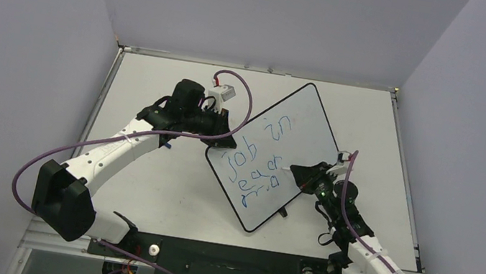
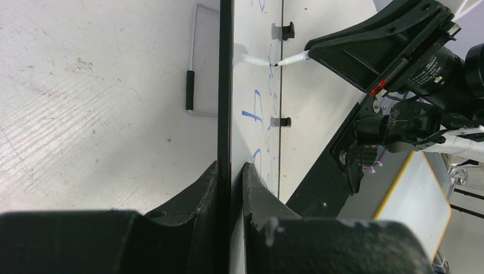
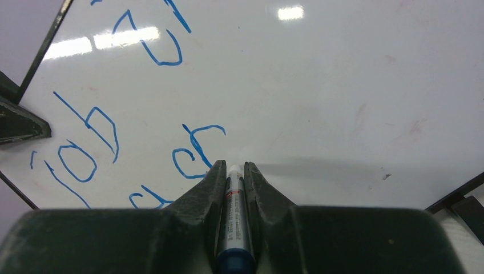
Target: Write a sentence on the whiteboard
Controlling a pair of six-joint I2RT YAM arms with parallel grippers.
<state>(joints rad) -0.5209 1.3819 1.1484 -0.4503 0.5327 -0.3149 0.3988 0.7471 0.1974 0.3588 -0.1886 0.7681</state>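
The whiteboard (image 1: 299, 127) lies tilted on the table, with blue handwriting (image 1: 258, 161) in three lines, the top one reading "job in". My left gripper (image 1: 220, 136) is shut on the board's left edge; in the left wrist view the black rim (image 2: 225, 85) runs between the fingers of the gripper (image 2: 230, 166). My right gripper (image 1: 300, 172) is shut on a blue marker (image 3: 233, 217), its tip close to or on the board (image 3: 342, 85) just right of the letters (image 3: 194, 151). The marker tip (image 2: 288, 59) also shows in the left wrist view.
A black marker cap or small dark object (image 1: 283, 213) lies by the board's near edge. Grey walls close in the table on the left, back and right. A purple cable (image 1: 246, 97) loops over the left arm.
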